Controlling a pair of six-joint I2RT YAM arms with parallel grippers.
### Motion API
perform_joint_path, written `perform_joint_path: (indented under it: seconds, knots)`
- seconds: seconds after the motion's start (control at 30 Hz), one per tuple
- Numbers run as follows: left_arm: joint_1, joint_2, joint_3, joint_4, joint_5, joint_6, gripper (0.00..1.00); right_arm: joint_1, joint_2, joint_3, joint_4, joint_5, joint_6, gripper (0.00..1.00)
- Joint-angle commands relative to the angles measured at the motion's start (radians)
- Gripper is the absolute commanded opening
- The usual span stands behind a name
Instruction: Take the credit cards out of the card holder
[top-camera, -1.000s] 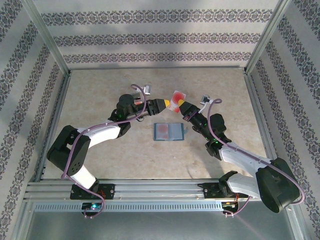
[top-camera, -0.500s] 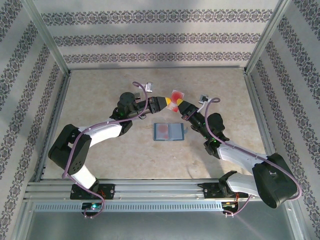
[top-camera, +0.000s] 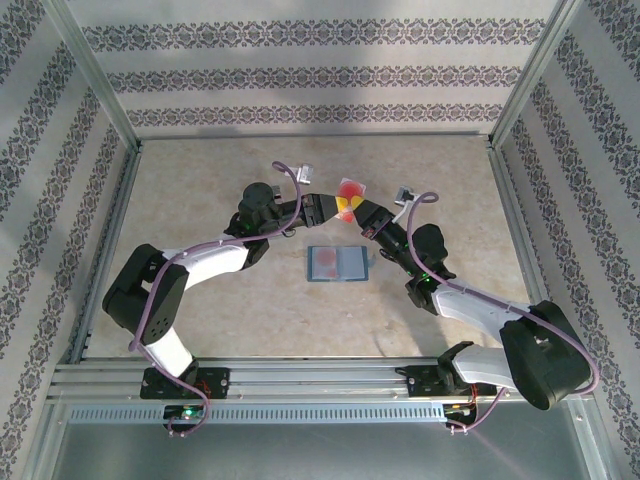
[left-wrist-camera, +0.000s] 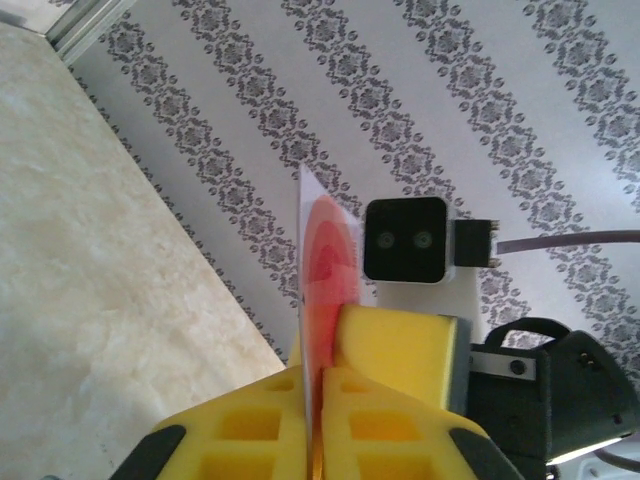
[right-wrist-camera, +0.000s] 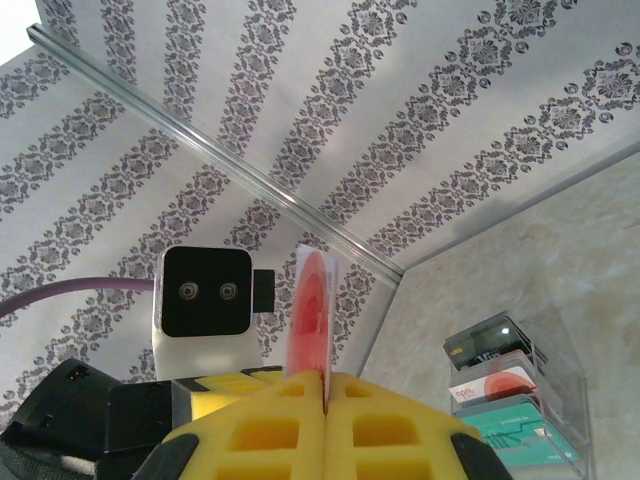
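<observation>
A red-and-white credit card (top-camera: 352, 189) is held in the air above the far middle of the table, where both grippers meet. My left gripper (top-camera: 337, 205) is shut on its lower edge; the left wrist view shows the card (left-wrist-camera: 325, 265) edge-on between the yellow pads (left-wrist-camera: 312, 378). My right gripper (top-camera: 358, 210) is shut on the same card (right-wrist-camera: 312, 305), pinched at its bottom (right-wrist-camera: 326, 378). The teal card holder (top-camera: 338, 263) lies open on the table below, with a reddish card (top-camera: 327, 262) in its left panel.
A stack of dark grey, red-and-white and teal cards (right-wrist-camera: 500, 395) sits in a clear stand on the table, low at the right of the right wrist view. Patterned walls enclose the table (top-camera: 200, 180) on three sides.
The left gripper has reached right to the card and shut on it. The right gripper has held the card almost still. The holder has not moved.
</observation>
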Motion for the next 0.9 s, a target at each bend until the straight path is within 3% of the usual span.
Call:
perform_joint_path:
  seconds: [0.0, 0.07, 0.17, 0.3, 0.4, 0.57, 0.63, 0.73, 0.87]
  knots:
    - [-0.011, -0.012, 0.032, 0.036, 0.031, 0.018, 0.04, 0.005, -0.004, 0.005, 0.043, -0.016, 0.006, 0.01]
    - [-0.005, -0.025, 0.039, 0.004, 0.037, 0.045, 0.02, -0.005, -0.016, -0.008, 0.038, -0.014, 0.005, 0.06]
    - [0.016, -0.052, 0.056, -0.09, 0.058, 0.109, 0.0, -0.023, -0.05, -0.023, -0.004, -0.013, -0.017, 0.23]
    - [0.086, -0.09, 0.117, -0.339, 0.14, 0.291, 0.0, -0.05, -0.135, -0.039, -0.151, 0.006, -0.068, 0.4]
    - [0.142, -0.118, 0.192, -0.668, 0.154, 0.582, 0.0, -0.049, -0.225, -0.023, -0.361, 0.045, -0.143, 0.49]
    - [0.182, -0.097, 0.383, -1.247, -0.036, 1.184, 0.0, -0.02, -0.365, 0.031, -0.714, 0.136, -0.278, 0.55]
    - [0.202, -0.058, 0.443, -1.365, -0.074, 1.336, 0.0, -0.008, -0.401, 0.058, -0.827, 0.173, -0.313, 0.58]
    - [0.252, 0.029, 0.552, -1.536, -0.019, 1.533, 0.0, 0.008, -0.426, 0.099, -0.986, 0.242, -0.34, 0.62]
    - [0.283, 0.136, 0.669, -1.701, -0.061, 1.797, 0.0, 0.024, -0.415, 0.152, -1.142, 0.323, -0.356, 0.73]
